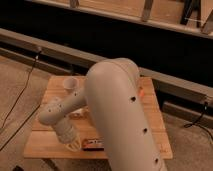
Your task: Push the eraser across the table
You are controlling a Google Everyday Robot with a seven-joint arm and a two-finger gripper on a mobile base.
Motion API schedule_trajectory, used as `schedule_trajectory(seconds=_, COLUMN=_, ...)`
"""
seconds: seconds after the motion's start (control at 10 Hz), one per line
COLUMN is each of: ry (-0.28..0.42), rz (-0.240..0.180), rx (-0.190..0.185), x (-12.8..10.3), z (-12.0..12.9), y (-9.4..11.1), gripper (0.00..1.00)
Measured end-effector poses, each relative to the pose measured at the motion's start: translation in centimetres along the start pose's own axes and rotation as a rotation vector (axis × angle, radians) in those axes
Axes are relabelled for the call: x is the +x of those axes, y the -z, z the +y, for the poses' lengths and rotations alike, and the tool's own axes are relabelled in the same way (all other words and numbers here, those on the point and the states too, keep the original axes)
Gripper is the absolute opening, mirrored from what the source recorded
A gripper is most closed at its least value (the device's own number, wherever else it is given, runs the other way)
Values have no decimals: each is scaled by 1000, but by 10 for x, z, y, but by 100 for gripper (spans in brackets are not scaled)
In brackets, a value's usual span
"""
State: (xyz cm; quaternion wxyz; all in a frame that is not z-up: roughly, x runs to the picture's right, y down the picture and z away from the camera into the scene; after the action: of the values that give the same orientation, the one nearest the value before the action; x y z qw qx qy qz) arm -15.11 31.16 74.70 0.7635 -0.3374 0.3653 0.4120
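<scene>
eraser (pixel 93 145): flat dark oblong, reddish stripe, lying near table's front edge
table (pixel 45 145): small light-wood plank top
gripper (pixel 73 145): just left of eraser

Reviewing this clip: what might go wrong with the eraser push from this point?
The eraser lies close to the table's near edge, so a skewed push may send it off. The gripper sits right beside its left end, and off-centre contact may spin it instead of sliding it. The arm hides much of the tabletop, so things in the path may go unseen.

The arm (pixel 117 115) is smooth beige-white, with thick rounded segments and small dark holes dotting its shell. The gripper (pixel 73 144), low near the table's front edge, looks pale yellowish.
</scene>
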Motion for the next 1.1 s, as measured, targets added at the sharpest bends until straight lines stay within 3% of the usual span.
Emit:
schedule_trajectory(seconds=0.5, ry=-57, rz=-16, rx=13, x=-17, z=-27, y=-9, gripper=0)
schedule_trajectory(seconds=1.1, ry=-150, rz=13, rx=30, x=-9, z=-63, y=-20, gripper=0)
